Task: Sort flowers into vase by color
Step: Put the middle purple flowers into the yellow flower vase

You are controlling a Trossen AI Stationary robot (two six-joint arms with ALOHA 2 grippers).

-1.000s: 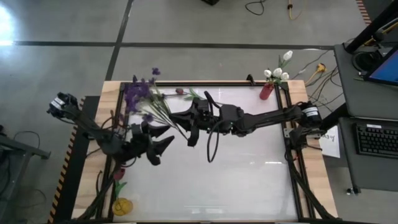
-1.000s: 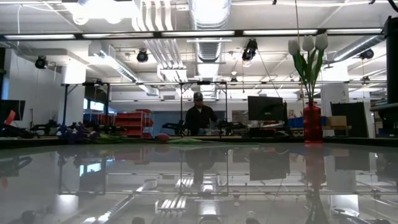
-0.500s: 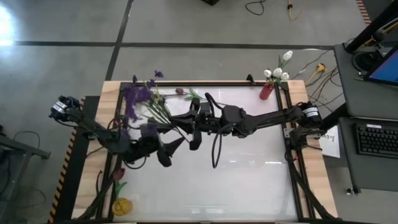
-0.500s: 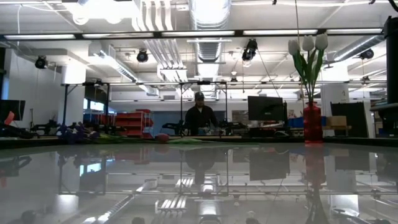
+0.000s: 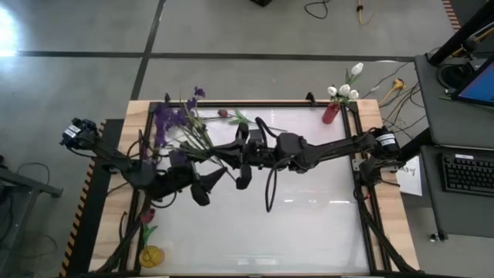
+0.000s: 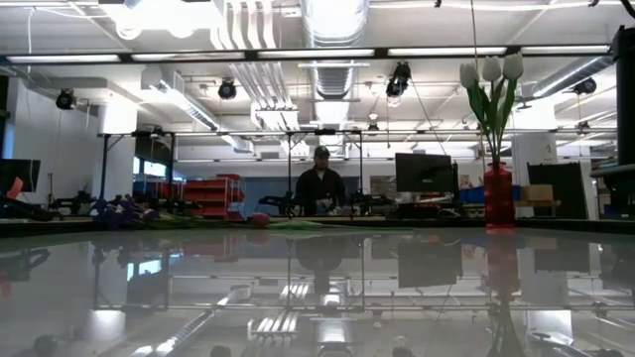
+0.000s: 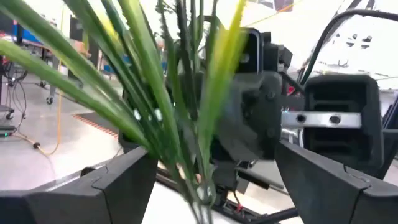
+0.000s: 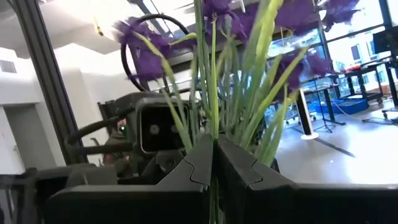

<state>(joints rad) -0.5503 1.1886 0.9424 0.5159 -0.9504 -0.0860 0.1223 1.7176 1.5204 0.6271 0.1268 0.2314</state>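
A bunch of purple flowers (image 5: pixel 171 117) on long green stems lies slanted over the table's far left part. In the low view other purple blossoms (image 6: pixel 119 210) sit low by the far edge. My right gripper (image 5: pixel 225 152) reaches in from the right and is shut on the stems. My left gripper (image 5: pixel 205 182) is open just near-left of that spot; in its wrist view the stems (image 7: pixel 177 118) stand ahead between its spread fingers (image 7: pixel 118 180), touching neither. White tulips stand in a red vase (image 5: pixel 331 113) at the far right corner. A pink bud (image 5: pixel 223 113) lies at the far edge. My right gripper pinches the purple bunch's green stems (image 8: pixel 213 127) between its two shut fingers (image 8: pixel 196 165), several stems together, toward their lower end. The fingers come about level from the table's right and lie across the stems. The blossoms (image 8: pixel 221 9) fan out beyond the fingertips.
A yellow flower (image 5: pixel 151 255) and a dark red one (image 5: pixel 147 215) lie on the tabletop at the near left. The glossy white tabletop (image 5: pixel 309 216) is otherwise bare on the near and right side. A person (image 6: pixel 319 188) stands in the room beyond the table.
My left gripper has moved toward the right and slightly nearer, closing in on the held stems, and stayed open. My right gripper has kept its hold and shifted a little nearer, and the purple bunch has shifted with it.
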